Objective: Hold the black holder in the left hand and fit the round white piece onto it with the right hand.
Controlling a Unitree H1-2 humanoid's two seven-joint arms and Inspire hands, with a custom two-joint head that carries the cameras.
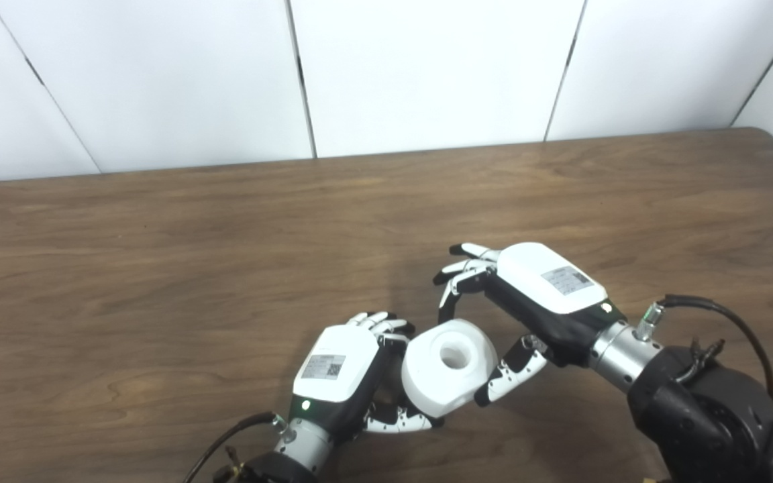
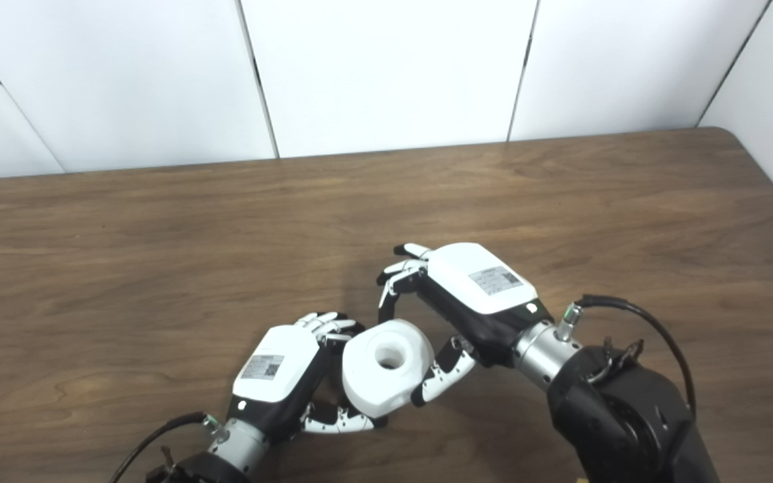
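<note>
The round white piece (image 1: 449, 365), a thick ring with a centre hole, is tilted up toward me at the near middle of the table. My left hand (image 1: 339, 376) is closed behind and under its left side, the thumb lying below it. The black holder is almost wholly hidden behind the white piece and inside that hand. My right hand (image 1: 534, 295) is part closed on the piece from the right. Its index finger presses the far rim, gripping the piece against the thumb. Its thumb (image 2: 441, 377) reaches down against the right edge of the piece.
The brown wooden table (image 1: 158, 268) stretches wide to the left and back, ending at a white panelled wall (image 1: 427, 67). A black cable (image 1: 715, 308) loops from my right wrist, and another cable (image 1: 225, 443) trails from the left wrist.
</note>
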